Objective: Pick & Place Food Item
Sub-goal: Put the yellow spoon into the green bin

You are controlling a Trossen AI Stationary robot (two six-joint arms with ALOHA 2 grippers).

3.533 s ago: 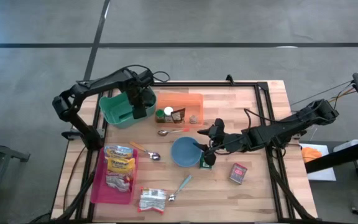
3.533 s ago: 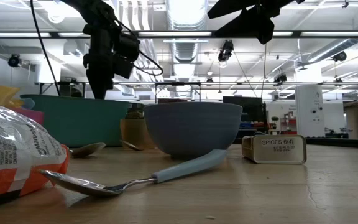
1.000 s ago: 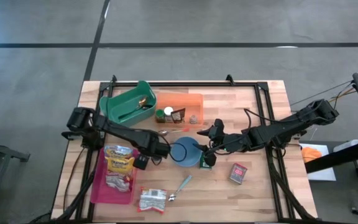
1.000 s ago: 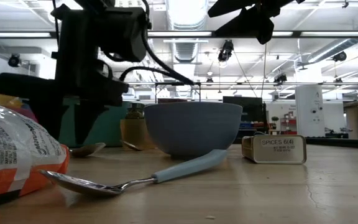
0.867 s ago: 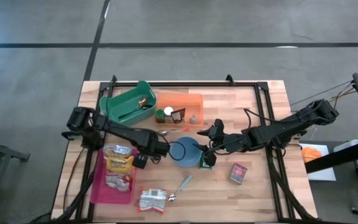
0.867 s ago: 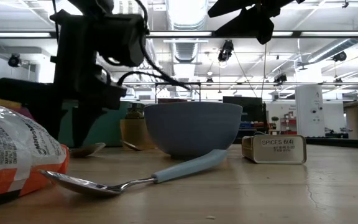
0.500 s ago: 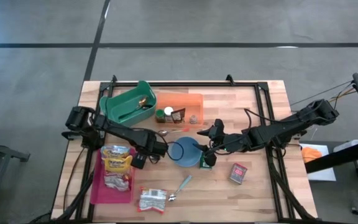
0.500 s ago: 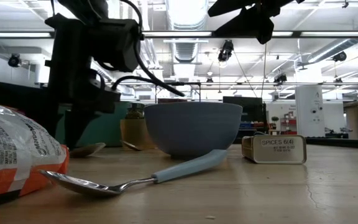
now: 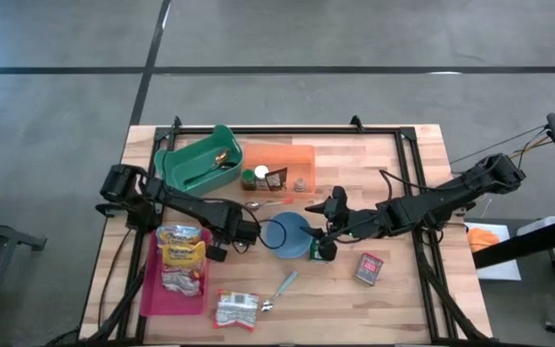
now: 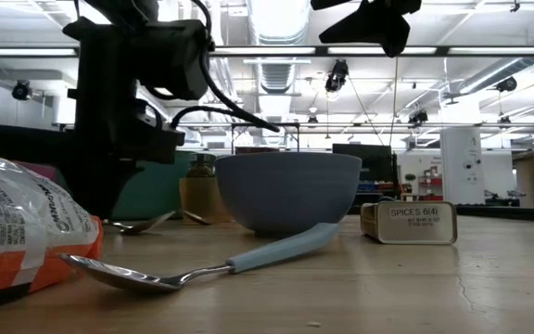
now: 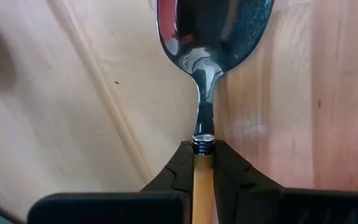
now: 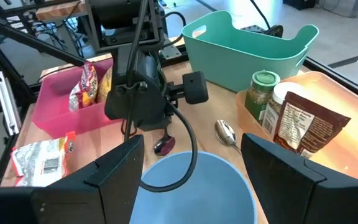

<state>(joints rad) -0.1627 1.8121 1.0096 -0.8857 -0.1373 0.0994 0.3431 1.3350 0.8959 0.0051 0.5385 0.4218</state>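
An orange-handled metal spoon (image 11: 213, 37) is held tilted just over the wood table left of the blue bowl (image 9: 287, 234). My left gripper (image 9: 231, 234) stands over it, pointing down, shut on its handle. Its metal bowl end (image 10: 142, 223) is raised off the table. Snack bags (image 9: 183, 253) lie in a pink tray (image 9: 152, 289), and one more bag (image 9: 234, 308) lies on the table near the front edge. My right gripper (image 12: 191, 180) hangs open above the blue bowl's right side, holding nothing. My left gripper pinches the spoon's orange handle (image 11: 202, 174) between its two fingers, right where the handle meets the metal neck. The fingers come from above, pointing down, and close across the handle. The spoon is tilted, its bowl end off the table.
A teal bin (image 9: 196, 164) and an orange tray (image 9: 302, 154) with jars stand at the back. A blue-handled spoon (image 9: 279, 289) lies in front of the bowl, another spoon (image 9: 263, 203) behind it, and a spice tin (image 9: 369, 268) to the right.
My left gripper has sunk a little over the orange-handled spoon and shut on its handle. The spoon's bowl end has come up off the table. My right gripper has kept still.
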